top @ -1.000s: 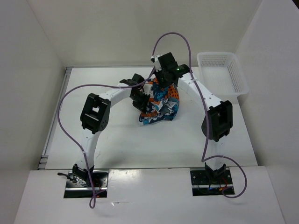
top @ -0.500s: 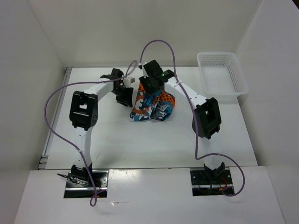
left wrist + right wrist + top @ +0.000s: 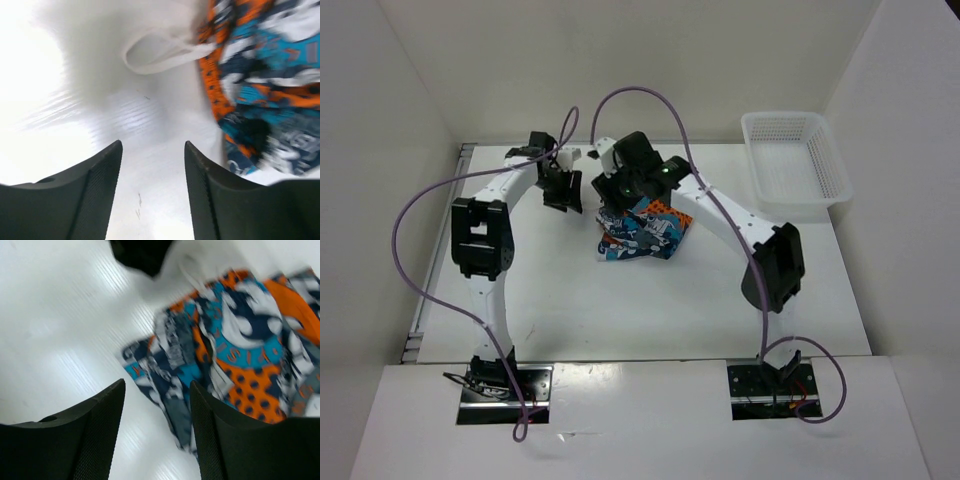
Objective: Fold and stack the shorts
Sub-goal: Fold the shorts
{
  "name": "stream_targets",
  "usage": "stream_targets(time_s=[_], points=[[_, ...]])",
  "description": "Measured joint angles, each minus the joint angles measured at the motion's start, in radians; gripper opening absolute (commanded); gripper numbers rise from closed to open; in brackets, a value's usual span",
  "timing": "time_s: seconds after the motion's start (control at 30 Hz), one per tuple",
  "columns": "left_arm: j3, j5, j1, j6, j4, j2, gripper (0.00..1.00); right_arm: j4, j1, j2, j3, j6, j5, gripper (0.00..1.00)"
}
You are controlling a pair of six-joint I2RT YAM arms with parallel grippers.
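The shorts (image 3: 642,234) lie in a bunched heap on the white table (image 3: 560,290), printed in blue, orange, white and dark. My left gripper (image 3: 564,198) hangs just left of the heap, open over bare table. In the left wrist view the gripper (image 3: 152,146) holds nothing, the shorts (image 3: 265,85) lie to the right, and the white drawstring (image 3: 160,50) loops ahead. My right gripper (image 3: 617,204) hovers over the heap's far left edge. In the right wrist view it (image 3: 157,385) stands open above the edge of the shorts (image 3: 240,345), its fingers (image 3: 100,425) clear of the cloth.
A white mesh basket (image 3: 796,165) sits at the table's far right. White walls close in the table on the left, back and right. Purple cables arch over both arms. The left gripper's dark body (image 3: 142,254) shows at the top of the right wrist view.
Both arms carried the shorts to the left, then both grippers opened and let go. The shorts now rest on the table, farther left than a second ago.
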Motion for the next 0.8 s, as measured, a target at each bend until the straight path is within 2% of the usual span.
stream_targets(time_s=[0.1,0.2,0.4,0.47,0.5,0.57,0.6,0.7,0.8], points=[[0.026,-0.019,-0.019,0.0,-0.008,-0.07,0.65,0.023,-0.028,-0.122,-0.185,-0.055,0.077,0.58],[0.066,-0.032,-0.1,0.0,-0.006,-0.126,0.65,0.056,-0.074,-0.2,-0.343,-0.104,0.151,0.57],[0.07,-0.106,-0.28,0.003,0.021,-0.116,0.64,0.109,-0.11,-0.214,-0.554,-0.176,0.219,0.58],[0.001,-0.145,-0.298,0.009,0.032,-0.104,0.59,0.121,-0.106,-0.214,-0.595,-0.188,0.219,0.52],[-0.035,-0.161,-0.299,0.013,0.034,-0.097,0.56,0.127,-0.105,-0.214,-0.608,-0.194,0.219,0.44],[-0.096,-0.19,-0.293,0.016,0.034,-0.078,0.51,0.146,-0.104,-0.213,-0.629,-0.201,0.221,0.37],[-0.12,-0.202,-0.288,0.017,0.035,-0.064,0.51,0.156,-0.104,-0.212,-0.64,-0.202,0.222,0.3],[-0.158,-0.21,-0.28,0.018,0.051,-0.048,0.5,0.186,-0.104,-0.21,-0.684,-0.208,0.22,0.17],[-0.188,-0.219,-0.279,0.019,0.082,-0.062,0.5,0.206,-0.104,-0.205,-0.734,-0.218,0.204,0.08]])
